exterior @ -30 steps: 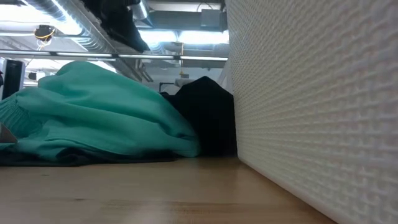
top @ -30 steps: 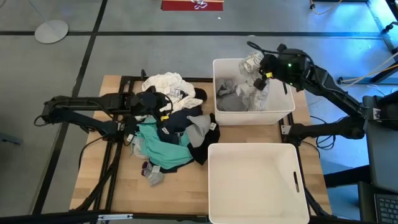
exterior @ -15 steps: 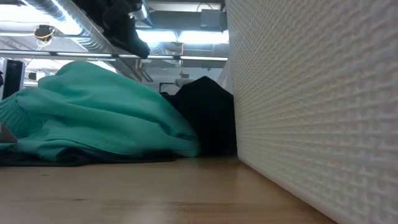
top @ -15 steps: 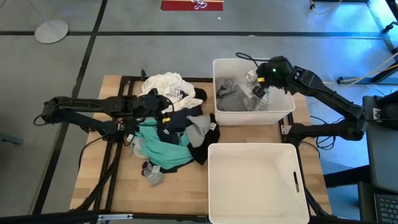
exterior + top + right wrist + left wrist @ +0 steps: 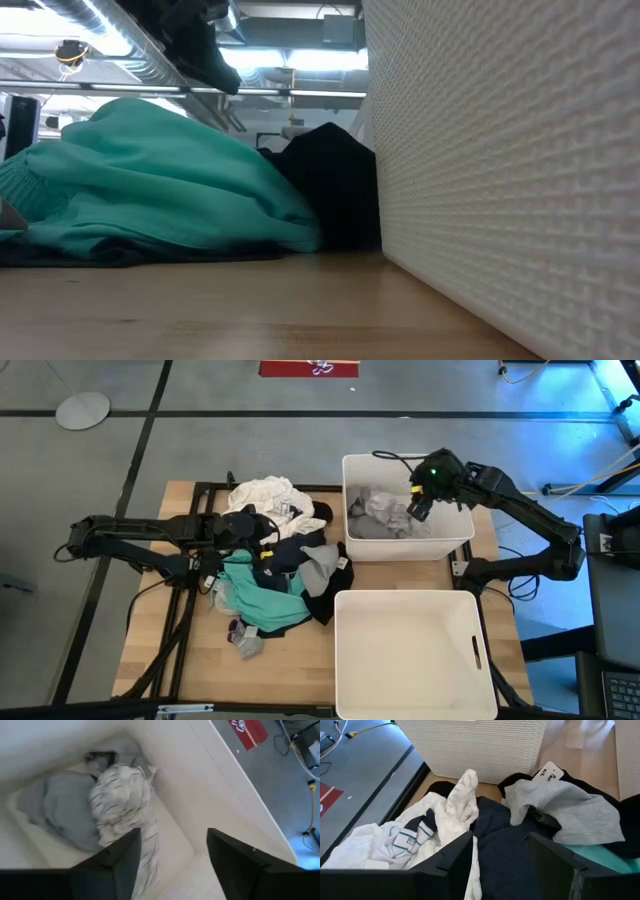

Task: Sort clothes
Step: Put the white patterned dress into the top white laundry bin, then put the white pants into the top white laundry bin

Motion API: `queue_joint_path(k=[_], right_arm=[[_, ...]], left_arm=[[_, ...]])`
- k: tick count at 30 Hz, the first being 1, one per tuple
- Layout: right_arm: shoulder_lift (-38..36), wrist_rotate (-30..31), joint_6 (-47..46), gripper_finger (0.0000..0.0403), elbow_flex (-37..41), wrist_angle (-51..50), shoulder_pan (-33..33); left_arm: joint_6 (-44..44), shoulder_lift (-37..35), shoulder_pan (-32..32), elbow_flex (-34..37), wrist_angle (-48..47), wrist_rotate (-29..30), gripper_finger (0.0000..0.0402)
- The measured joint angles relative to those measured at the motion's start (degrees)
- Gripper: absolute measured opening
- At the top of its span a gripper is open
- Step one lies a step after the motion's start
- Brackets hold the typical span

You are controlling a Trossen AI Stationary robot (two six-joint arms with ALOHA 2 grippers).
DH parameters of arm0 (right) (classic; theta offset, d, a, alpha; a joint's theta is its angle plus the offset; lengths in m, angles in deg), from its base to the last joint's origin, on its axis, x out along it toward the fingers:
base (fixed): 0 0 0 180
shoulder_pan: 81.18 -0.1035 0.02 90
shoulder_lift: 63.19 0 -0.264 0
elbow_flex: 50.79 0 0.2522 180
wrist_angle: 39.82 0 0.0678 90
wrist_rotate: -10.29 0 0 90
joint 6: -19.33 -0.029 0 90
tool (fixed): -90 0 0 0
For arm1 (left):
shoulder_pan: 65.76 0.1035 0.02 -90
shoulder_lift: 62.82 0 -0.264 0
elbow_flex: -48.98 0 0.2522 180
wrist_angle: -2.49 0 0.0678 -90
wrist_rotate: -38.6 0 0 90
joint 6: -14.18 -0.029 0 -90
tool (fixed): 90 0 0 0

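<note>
Jaws of the right gripper (image 5: 170, 857) stood wide over the far bin (image 5: 350, 470) — a striped garment (image 5: 122, 802) lay inside; left gripper (image 5: 497, 855) jaws hung spread above the clothes (image 5: 275, 575) on the desk (image 5: 150, 650), presumably for the next pick

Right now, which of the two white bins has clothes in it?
The far bin, under the right tool: it holds grey and striped white clothes. The near bin looks empty.
</note>
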Motion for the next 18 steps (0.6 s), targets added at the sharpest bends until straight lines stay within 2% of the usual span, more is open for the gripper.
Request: queue_joint_path(k=[5,11,18], right_arm=[[-1.9,-8.6,-3.7,0.0256,-4.7,-2.3,0.0],[-6.9,-17.7,-5.5,0.0259,-4.2,1.8,0.0],[-11.5,-18.6,-5.1,0.0260,0.8,6.6,0.0]], left_arm=[[0.1,0.0,0.0,0.0,0.0,0.0,0.0178],[2.0,0.0,1.4,0.0,-1.3,0.0,0.0178],[6.2,0.0,6.2,2.3,-4.8,0.2,0.0178]])
